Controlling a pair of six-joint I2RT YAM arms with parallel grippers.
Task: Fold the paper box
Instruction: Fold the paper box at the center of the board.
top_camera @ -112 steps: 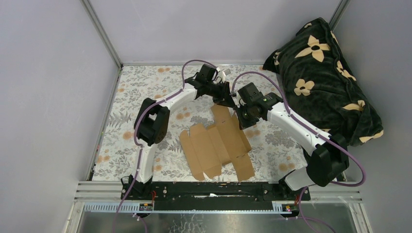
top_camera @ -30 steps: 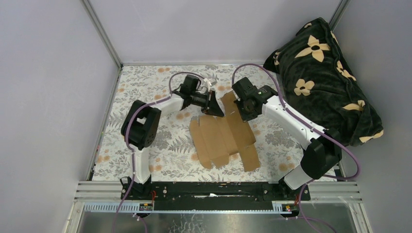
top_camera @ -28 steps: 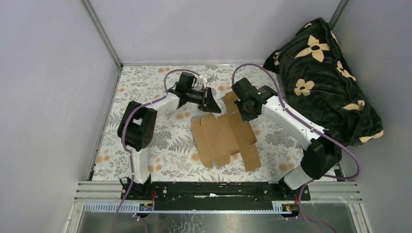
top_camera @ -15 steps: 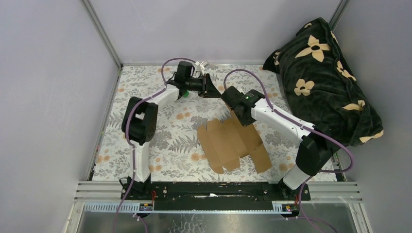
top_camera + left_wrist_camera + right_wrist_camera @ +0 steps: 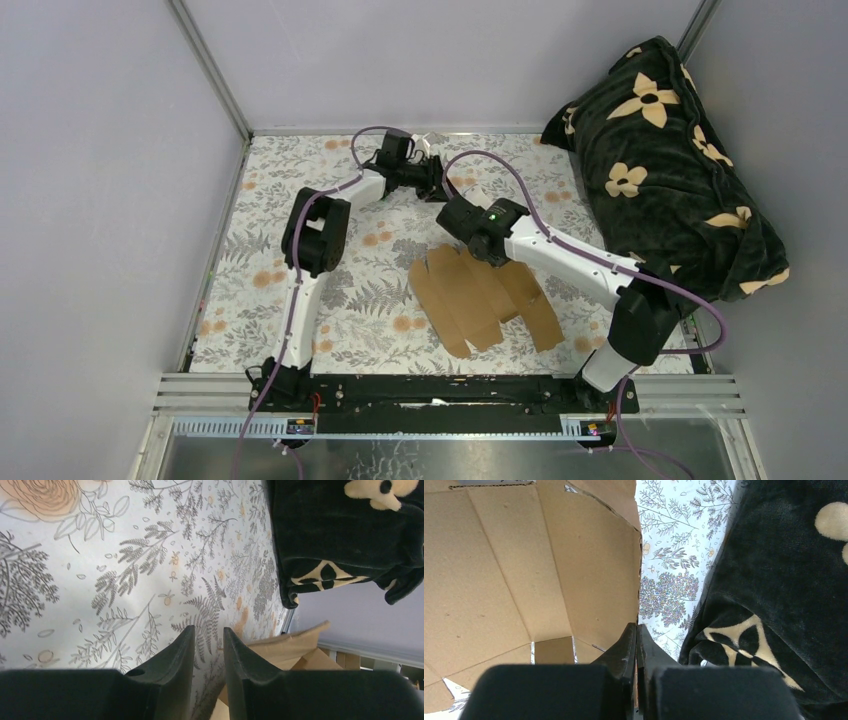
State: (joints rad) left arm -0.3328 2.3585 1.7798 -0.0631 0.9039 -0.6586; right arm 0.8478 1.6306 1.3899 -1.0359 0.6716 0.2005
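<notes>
The paper box (image 5: 487, 297) is a flat brown die-cut sheet with creased flaps, lying right of the table's middle, its far edge lifted. My right gripper (image 5: 468, 240) is at that far edge. In the right wrist view its jaws (image 5: 637, 626) are shut on the sheet's edge, and the creased panels (image 5: 524, 570) spread out to the left. My left gripper (image 5: 438, 189) reaches to the far middle of the table, apart from the sheet. In the left wrist view its fingers (image 5: 186, 645) stand open with only the floral cloth between them, and a cardboard flap (image 5: 292, 645) shows to the right.
A dark blanket with cream flowers (image 5: 670, 170) is heaped at the back right, close to the right arm and also seen as a dark blanket (image 5: 784, 580). A floral cloth (image 5: 300, 300) covers the table. Grey walls close the left, back and right sides.
My left gripper has shifted a little farther back at the far middle. My right gripper, still shut on the edge, has turned, and the sheet has turned and slid right.
</notes>
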